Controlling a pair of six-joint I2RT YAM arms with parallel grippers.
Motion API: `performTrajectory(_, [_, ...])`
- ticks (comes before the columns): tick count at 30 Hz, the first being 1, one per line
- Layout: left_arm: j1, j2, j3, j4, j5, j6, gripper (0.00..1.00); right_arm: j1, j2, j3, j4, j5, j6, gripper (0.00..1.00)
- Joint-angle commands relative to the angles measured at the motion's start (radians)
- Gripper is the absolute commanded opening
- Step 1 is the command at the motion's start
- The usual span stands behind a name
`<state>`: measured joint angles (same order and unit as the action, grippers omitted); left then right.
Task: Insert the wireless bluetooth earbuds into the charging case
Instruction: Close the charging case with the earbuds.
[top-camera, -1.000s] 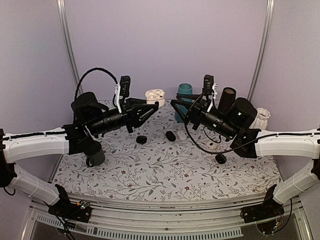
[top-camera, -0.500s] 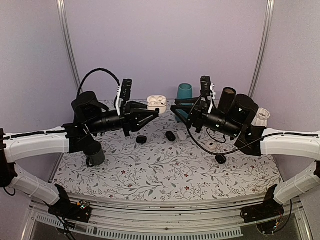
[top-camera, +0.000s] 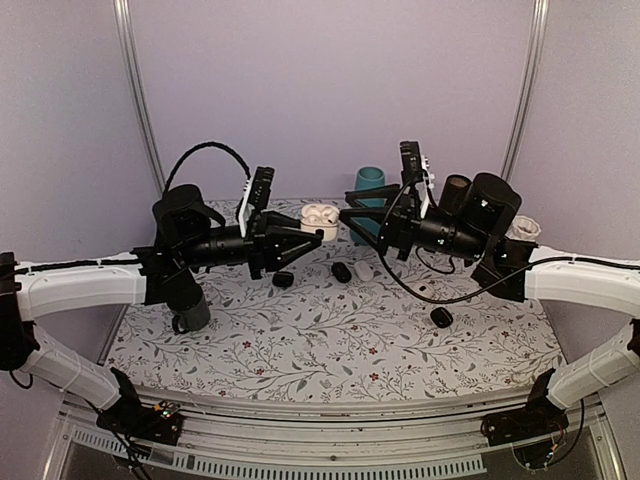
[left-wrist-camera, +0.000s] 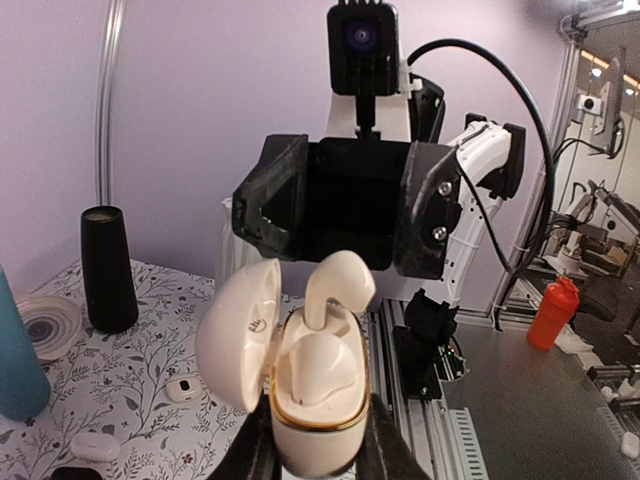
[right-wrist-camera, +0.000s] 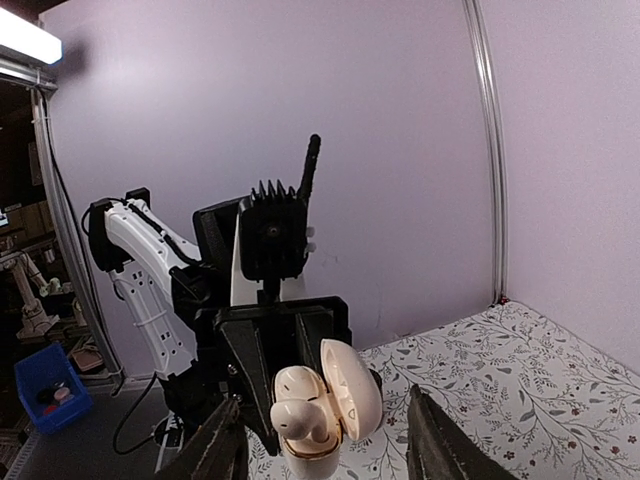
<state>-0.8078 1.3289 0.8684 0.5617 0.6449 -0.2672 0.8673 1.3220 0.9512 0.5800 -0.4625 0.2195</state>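
Note:
The charging case (left-wrist-camera: 310, 385), cream-white with a gold rim, is pinched upright in my left gripper (left-wrist-camera: 312, 445), lid (left-wrist-camera: 238, 335) swung open to the left. It is held in mid-air above the far table (top-camera: 320, 217). One earbud (left-wrist-camera: 318, 355) sits in its socket. The other earbud (left-wrist-camera: 338, 285) stands up out of the case, stem down. My right gripper (top-camera: 347, 213) is open and empty. It faces the case with its fingers (right-wrist-camera: 225, 450) spread wide to either side of it (right-wrist-camera: 325, 410).
On the flowered table lie small black cases (top-camera: 283, 279) (top-camera: 342, 271) (top-camera: 441, 317) and a white oval case (top-camera: 362, 270). A small white piece with a dark spot (left-wrist-camera: 182, 388) also lies there. A teal cup (top-camera: 370, 181), black cylinder (top-camera: 455, 190), ribbed white cup (top-camera: 522, 230) and grey mug (top-camera: 190, 310) stand around.
My left gripper has carried the open case to the right and a little lower. The right arm has risen and levelled, so its open jaws now face the case closely.

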Motion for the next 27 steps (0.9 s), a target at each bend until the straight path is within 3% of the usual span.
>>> performTrajectory(1, [0.012, 0.01, 0.03, 0.017, 0.027, -0.012, 0.0, -0.005, 0.024, 0.036, -0.03, -0.013, -0.006, 0.54])
performTrajectory(27, [0.009, -0.003, 0.037, -0.025, -0.001, 0.028, 0.0, -0.006, 0.095, 0.102, -0.093, -0.017, 0.027, 0.54])
